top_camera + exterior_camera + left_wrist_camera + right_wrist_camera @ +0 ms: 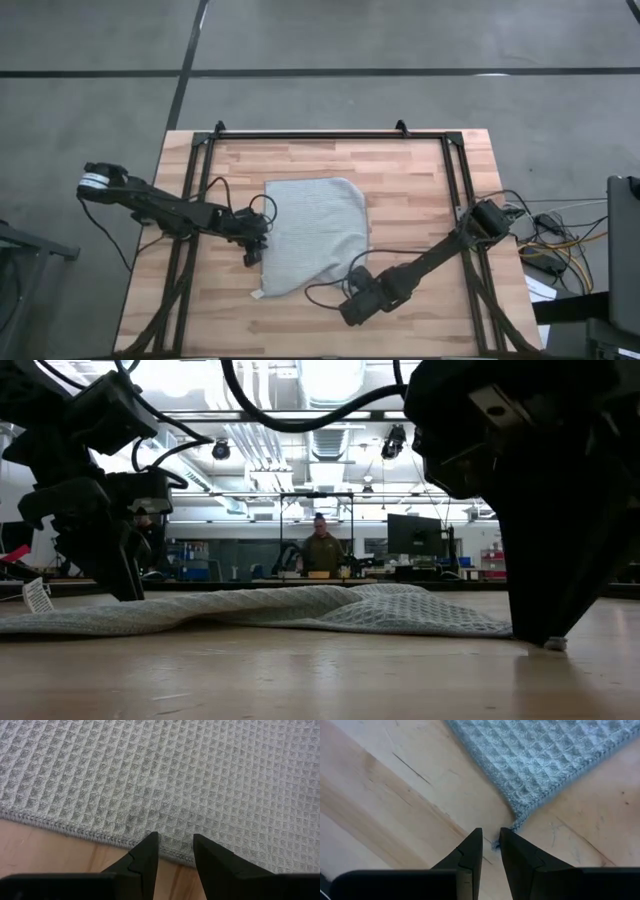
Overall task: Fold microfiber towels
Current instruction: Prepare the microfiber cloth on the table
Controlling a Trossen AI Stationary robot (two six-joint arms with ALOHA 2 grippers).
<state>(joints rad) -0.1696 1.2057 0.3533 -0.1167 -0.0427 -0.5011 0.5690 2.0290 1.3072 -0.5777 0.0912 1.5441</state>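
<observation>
The grey-green towel (312,232) lies spread on the middle of the wooden table (410,190), its surface slightly rumpled, with a small white tag (257,296) at its near left corner. The left gripper (175,849) sits low at the towel's left edge, its fingers apart with the hem just ahead of the tips, nothing between them. The right gripper (491,842) is down at the towel's near right corner, fingers slightly parted around the very tip of that corner
</observation>
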